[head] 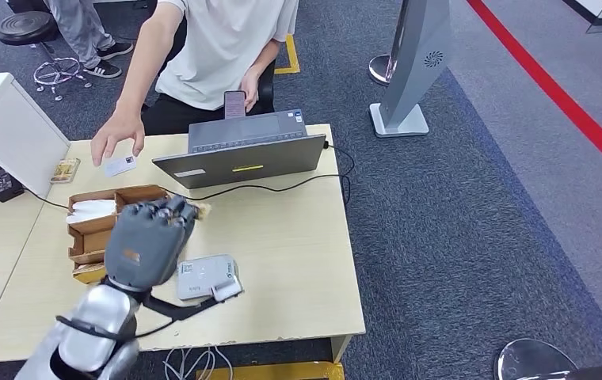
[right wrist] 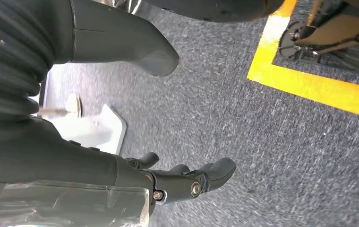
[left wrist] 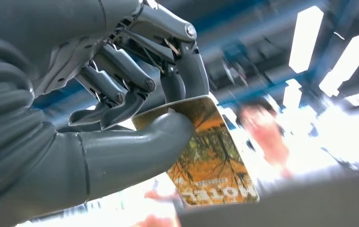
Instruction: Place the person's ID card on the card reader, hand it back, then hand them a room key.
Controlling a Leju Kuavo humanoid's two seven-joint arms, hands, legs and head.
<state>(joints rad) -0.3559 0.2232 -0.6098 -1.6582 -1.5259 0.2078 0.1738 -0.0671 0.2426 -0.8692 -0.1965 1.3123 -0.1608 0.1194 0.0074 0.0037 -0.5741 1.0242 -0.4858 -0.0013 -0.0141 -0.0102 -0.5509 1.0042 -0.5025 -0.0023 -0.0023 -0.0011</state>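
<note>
Left hand (head: 149,241) is up over the worktop's (head: 298,269) left half, above the brown cardboard card box (head: 92,229). Fingers (left wrist: 187,71) and thumb are clamped on the orange printed room key card (left wrist: 210,156); most of the card sticks out past the thumb.

Risk, my read: the pinch is near one edge, so the card could pivot or slip during the reach.

The person's hand (head: 117,134) is at the far left edge, on the white ID card (head: 120,165).

Right hand (right wrist: 182,182) hangs over carpet, fingers loosely apart, holding nothing.
</note>
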